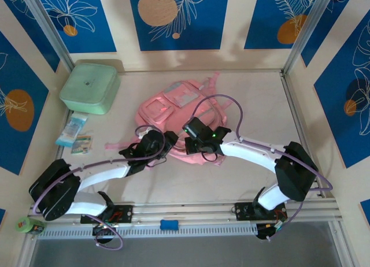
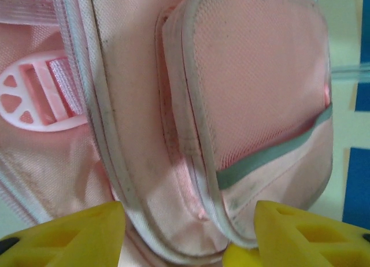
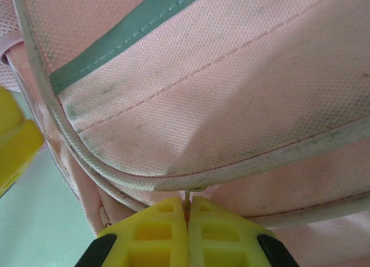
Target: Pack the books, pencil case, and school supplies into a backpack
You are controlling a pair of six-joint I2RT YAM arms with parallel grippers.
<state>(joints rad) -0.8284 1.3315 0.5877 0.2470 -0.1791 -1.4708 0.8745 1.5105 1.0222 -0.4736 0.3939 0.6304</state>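
Jaws of your right gripper [image 3: 187, 212] pinch a thin tab [image 3: 187, 193] on the backpack [image 3: 231, 105] just ahead; your left gripper [image 2: 188, 221] has its jaws apart astride a corner. Zip work, likely; contents hidden.

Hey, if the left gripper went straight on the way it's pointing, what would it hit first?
The backpack: its pink front pocket lies straight ahead of the left gripper, between its open fingers, and looks very close, though depth is unclear.
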